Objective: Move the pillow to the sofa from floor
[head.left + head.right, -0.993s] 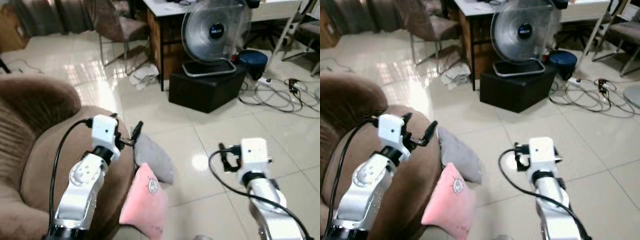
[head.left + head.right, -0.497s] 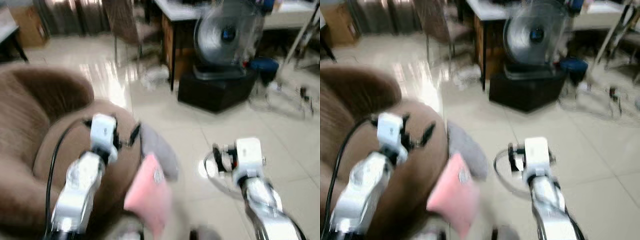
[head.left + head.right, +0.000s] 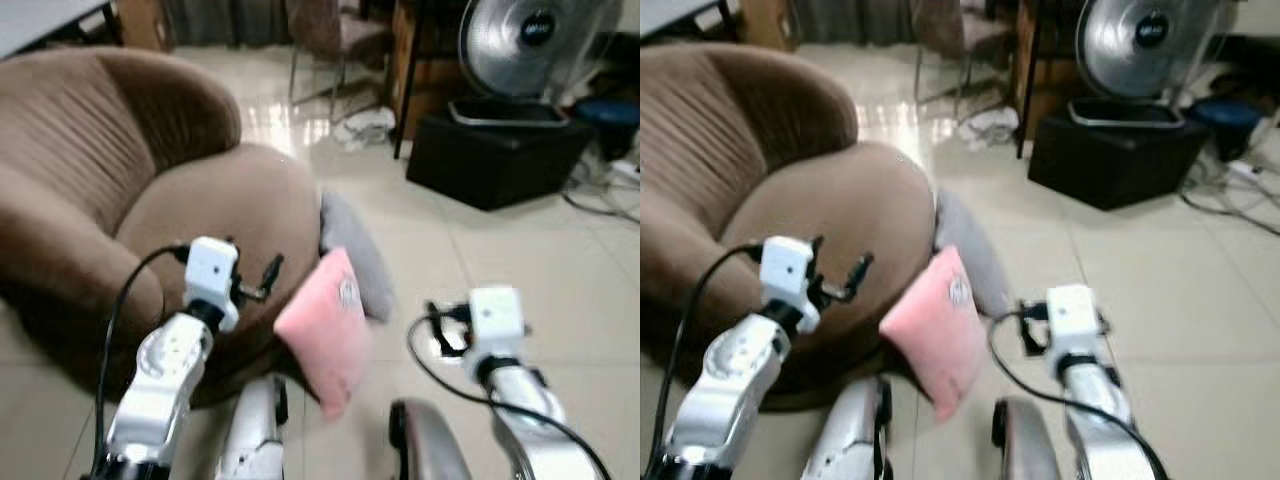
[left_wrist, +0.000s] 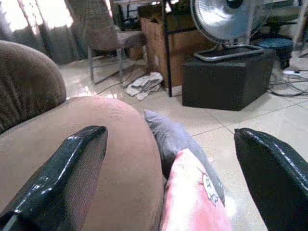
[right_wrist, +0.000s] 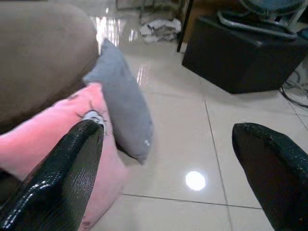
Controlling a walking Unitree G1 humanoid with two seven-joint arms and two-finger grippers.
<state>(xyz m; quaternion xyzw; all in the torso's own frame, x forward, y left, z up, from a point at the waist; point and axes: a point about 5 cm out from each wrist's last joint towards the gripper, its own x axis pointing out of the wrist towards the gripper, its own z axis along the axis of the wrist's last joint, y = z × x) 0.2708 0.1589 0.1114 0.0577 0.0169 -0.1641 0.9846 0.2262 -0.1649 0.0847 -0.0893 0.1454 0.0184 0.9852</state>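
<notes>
Sofa: I see the brown sofa (image 3: 120, 180) at the left, its rounded seat reaching the tiled floor (image 3: 500, 250).
Left gripper: my left gripper (image 3: 262, 282) hangs over the seat's front edge, fingers spread wide, holding nothing; in its wrist view both fingers (image 4: 72, 168) frame the seat and the pillows.
Pink pillow: the pink pillow (image 3: 325, 335) stands tilted on the floor, leaning against the seat's front right edge, between my two arms.
Grey pillow: a grey pillow (image 3: 355, 250) lies just behind the pink one, touching it and propped against the sofa.
Right gripper: my right gripper (image 3: 440, 325) hovers over the floor right of the pillows, fingers wide apart and empty.
Far right: a fan (image 3: 525, 45) sits on a black box (image 3: 495, 160) across the floor.
</notes>
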